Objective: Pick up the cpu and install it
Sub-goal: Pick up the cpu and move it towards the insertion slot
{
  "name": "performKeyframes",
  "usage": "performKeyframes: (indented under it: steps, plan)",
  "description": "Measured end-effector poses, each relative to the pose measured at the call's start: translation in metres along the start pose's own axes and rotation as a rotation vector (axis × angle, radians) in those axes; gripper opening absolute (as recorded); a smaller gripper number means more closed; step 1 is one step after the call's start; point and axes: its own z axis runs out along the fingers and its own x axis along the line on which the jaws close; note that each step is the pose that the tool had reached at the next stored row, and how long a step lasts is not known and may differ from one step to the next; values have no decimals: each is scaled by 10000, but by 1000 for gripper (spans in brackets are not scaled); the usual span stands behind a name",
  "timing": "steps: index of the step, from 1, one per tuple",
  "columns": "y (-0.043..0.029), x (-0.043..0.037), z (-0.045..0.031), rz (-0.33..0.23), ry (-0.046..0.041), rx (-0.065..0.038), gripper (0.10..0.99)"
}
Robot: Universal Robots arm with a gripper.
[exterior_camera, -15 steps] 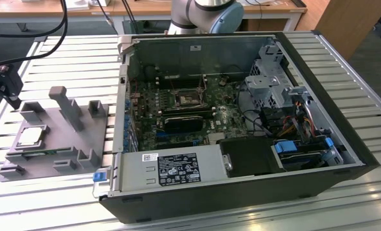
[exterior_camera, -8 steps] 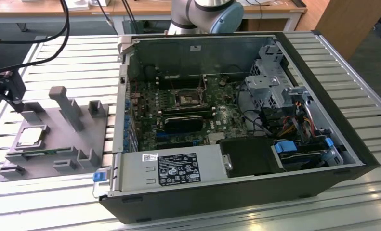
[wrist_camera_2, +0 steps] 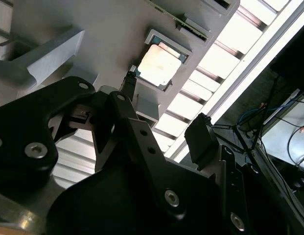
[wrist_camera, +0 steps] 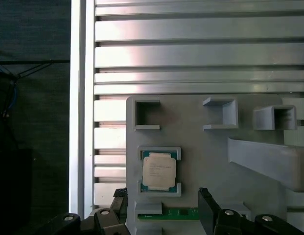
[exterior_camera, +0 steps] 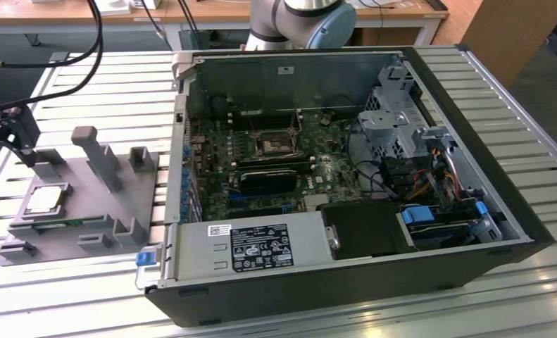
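The cpu (exterior_camera: 45, 199) is a small square chip with a silver top, lying flat in a recess of the grey holder block (exterior_camera: 104, 211) at the exterior view's left. My gripper (exterior_camera: 22, 153) hangs just above the block, a little beyond the chip. In both wrist views the black fingers (wrist_camera: 206, 203) stand apart with nothing between them, so the gripper (wrist_camera: 163, 208) is open beside the cpu (wrist_camera: 159, 170). The second wrist view shows the cpu (wrist_camera_2: 159, 66) past the gripper (wrist_camera_2: 164, 110). The black-framed socket (exterior_camera: 276, 144) sits on the green motherboard inside the open computer case (exterior_camera: 503, 176).
The holder block has several upright posts (exterior_camera: 95, 155) close to the gripper. The case holds a power supply (exterior_camera: 250, 246), a drive cage (exterior_camera: 396, 120) and loose cables. All of it rests on a slatted aluminium table (exterior_camera: 541, 296). Black cables (exterior_camera: 72, 63) hang at the exterior view's left.
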Motion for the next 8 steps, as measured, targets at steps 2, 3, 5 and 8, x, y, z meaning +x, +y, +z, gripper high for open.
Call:
performKeyframes:
  steps: [2, 3, 5, 8]
  plan:
    - [0, 0, 6, 0, -1, 0, 682]
    - [0, 0, 10, 0, -1, -1, 682]
    - [-1, -1, 19, 0, -1, -1, 682]
    - [-2, -1, 32, 0, 0, 0, 682]
